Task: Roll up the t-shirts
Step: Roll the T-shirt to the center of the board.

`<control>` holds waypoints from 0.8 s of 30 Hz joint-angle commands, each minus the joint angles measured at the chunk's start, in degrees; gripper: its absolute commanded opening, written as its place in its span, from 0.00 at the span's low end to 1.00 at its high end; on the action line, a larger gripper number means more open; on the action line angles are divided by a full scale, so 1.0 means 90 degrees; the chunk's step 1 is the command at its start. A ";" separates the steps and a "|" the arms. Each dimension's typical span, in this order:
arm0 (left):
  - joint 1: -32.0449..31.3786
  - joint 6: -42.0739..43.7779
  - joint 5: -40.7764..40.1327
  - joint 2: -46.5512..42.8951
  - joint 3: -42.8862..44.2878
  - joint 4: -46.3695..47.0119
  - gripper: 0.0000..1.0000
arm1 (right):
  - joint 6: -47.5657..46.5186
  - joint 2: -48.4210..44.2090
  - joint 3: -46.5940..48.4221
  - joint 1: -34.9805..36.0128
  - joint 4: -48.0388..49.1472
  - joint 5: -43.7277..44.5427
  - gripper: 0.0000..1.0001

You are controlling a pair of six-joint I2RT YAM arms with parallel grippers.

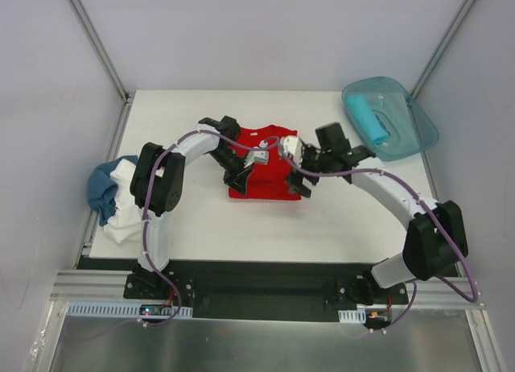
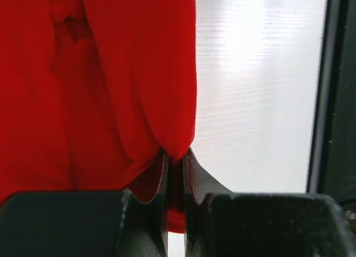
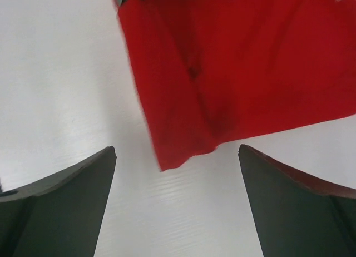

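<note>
- Top external view: bright red soft cloth t-shirt (image 1: 261, 167) spread on the white tabletop (image 1: 265, 227), between the left pincer (image 1: 240, 177) at its near left corner and the right pincer (image 1: 302, 183) at its near right corner.
- Same view: denim blue cloth t-shirt (image 1: 103, 187) and white cloth t-shirt (image 1: 125, 219) heaped together, well off to the left of the left pincer at the table's edge.
- Same view: rolled turquoise cloth t-shirt (image 1: 372, 121) inside a translucent teal plastic tub (image 1: 418, 130), beyond the right pincer and to its right.
- Left wrist view: left pincer (image 2: 177, 159) clenched on an edge fold of the red t-shirt (image 2: 111, 73), a strip of red nipped between the two dark fingers; rest of the cloth ahead and to the left, bare tabletop (image 2: 256, 73) ahead to the right.
- Right wrist view: right pincer (image 3: 177, 149) released, fingers spread wide and gripping nothing; a corner of the red t-shirt (image 3: 239, 62) just ahead of the tips, touching neither finger; tabletop (image 3: 55, 73) underneath.
</note>
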 commanded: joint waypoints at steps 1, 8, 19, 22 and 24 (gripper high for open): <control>-0.0001 0.0149 0.0793 0.0110 0.0298 -0.1099 0.00 | -0.0736 -0.0028 -0.1030 0.0433 0.0687 0.0358 0.96; 0.0057 0.0090 0.0900 0.0208 0.0376 -0.1236 0.00 | -0.1050 0.0831 -0.0551 0.0718 0.0483 0.0300 0.96; 0.0184 0.0031 0.0969 0.0227 0.0347 -0.1256 0.00 | -0.1548 0.1407 -0.0386 0.0981 0.0152 0.0027 0.95; 0.0204 0.0051 0.0969 0.0217 0.0279 -0.1246 0.00 | -0.1626 0.1592 -0.0337 0.1030 -0.0072 -0.0022 0.81; 0.0223 0.0070 0.0959 0.0217 0.0259 -0.1256 0.00 | -0.1646 0.1681 -0.0210 0.1137 -0.0210 0.0056 0.70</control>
